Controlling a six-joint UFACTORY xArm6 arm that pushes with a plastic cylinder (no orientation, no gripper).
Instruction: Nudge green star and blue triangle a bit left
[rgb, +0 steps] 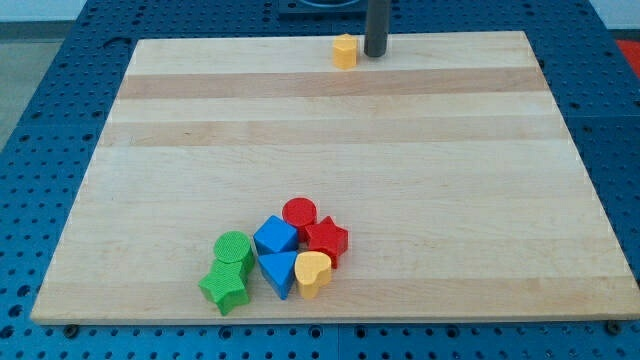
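The green star lies near the board's bottom edge, left of centre, touching the green cylinder above it. The blue triangle lies just right of the star, in a tight cluster of blocks. My tip is at the view's top, far from both, right beside a small yellow hexagonal block on its left.
Around the blue triangle sit a blue cube, a red cylinder, a red star and a yellow heart. The wooden board rests on a blue perforated table.
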